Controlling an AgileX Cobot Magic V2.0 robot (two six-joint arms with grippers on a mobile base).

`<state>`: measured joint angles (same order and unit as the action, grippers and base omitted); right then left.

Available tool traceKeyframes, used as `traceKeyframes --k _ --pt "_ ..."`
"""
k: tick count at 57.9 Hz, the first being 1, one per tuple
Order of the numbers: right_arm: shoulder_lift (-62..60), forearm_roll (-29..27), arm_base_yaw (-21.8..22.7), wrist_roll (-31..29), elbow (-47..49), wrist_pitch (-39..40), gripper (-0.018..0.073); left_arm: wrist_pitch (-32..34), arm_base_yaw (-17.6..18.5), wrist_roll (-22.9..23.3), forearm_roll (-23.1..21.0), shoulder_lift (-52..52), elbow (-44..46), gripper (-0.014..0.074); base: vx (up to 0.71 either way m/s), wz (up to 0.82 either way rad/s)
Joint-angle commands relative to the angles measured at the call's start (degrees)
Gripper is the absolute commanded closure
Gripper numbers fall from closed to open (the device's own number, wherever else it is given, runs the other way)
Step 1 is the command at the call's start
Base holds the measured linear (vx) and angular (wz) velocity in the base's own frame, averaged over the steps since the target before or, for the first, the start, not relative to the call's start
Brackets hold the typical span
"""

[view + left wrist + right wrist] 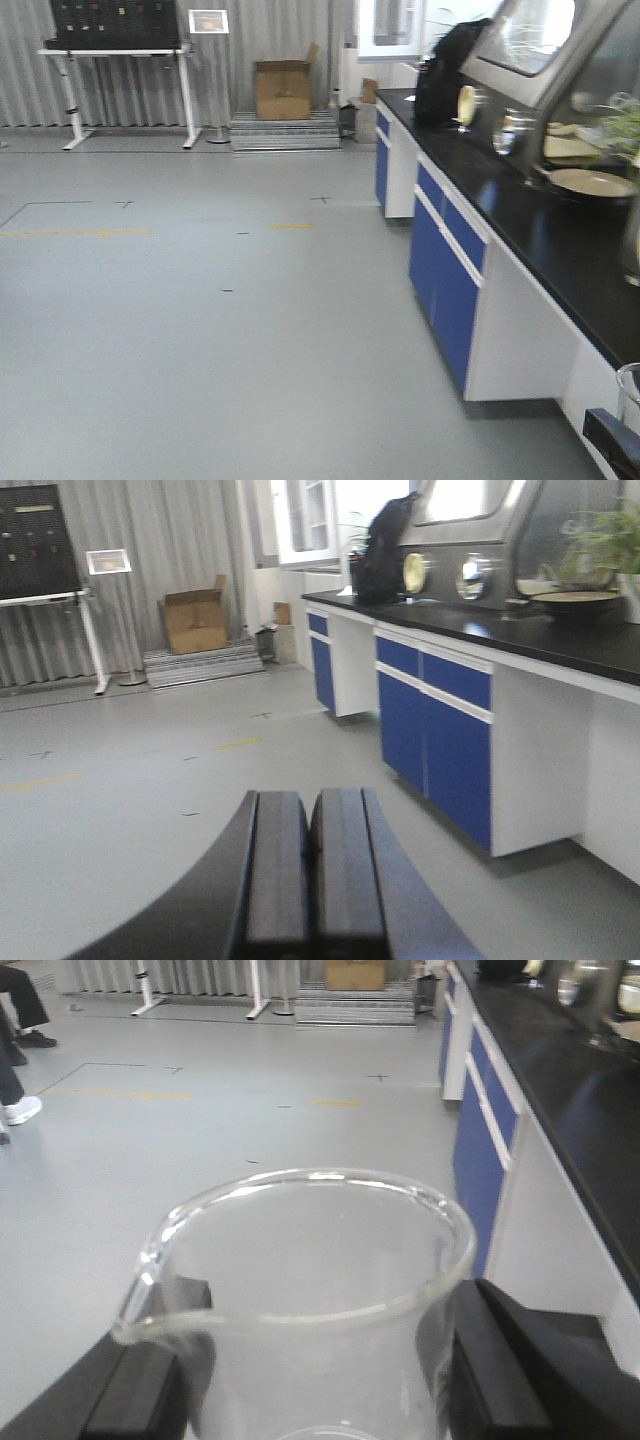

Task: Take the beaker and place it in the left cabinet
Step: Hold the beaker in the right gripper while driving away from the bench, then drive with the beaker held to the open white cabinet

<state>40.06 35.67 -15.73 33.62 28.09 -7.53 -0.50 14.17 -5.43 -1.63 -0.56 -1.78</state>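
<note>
The carrying step appears to be in hand: the right gripper (pixel 312 1385) pinches the beaker (pixel 300 1290) upright between its two black fingers (pixel 505 1360); the left gripper (pixel 312 865) hangs empty, fingers pressed together; the black counter (pixel 560 250) runs along the right; what is likely the left cabinet shows at the far end, so the next move likely calls for going up to it, then carrying the glass level to a shelf.

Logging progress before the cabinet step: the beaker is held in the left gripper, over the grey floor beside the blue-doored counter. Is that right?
Not quite. The right gripper holds the beaker, as the right wrist view shows. The left gripper is shut with nothing in it. The rest stands.
</note>
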Motion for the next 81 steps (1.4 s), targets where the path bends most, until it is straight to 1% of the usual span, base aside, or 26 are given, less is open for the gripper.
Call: traceKeyframes --k 1,26,81 --pt "-0.26 0.60 0.16 -0.31 1.77 4.00 0.0564 4.79 0.32 0.20 -0.47 -1.11 -0.94 0.0596 0.44 0.37" --pt "-0.26 0.60 0.16 -0.31 1.77 4.00 0.0564 4.79 0.32 0.20 -0.47 -1.11 -0.94 0.0596 0.52 0.24" --pt "-0.41 0.60 0.15 -0.31 1.77 4.00 0.0564 4.79 0.32 0.20 -0.47 -1.11 -0.94 0.0596 0.66 0.00"
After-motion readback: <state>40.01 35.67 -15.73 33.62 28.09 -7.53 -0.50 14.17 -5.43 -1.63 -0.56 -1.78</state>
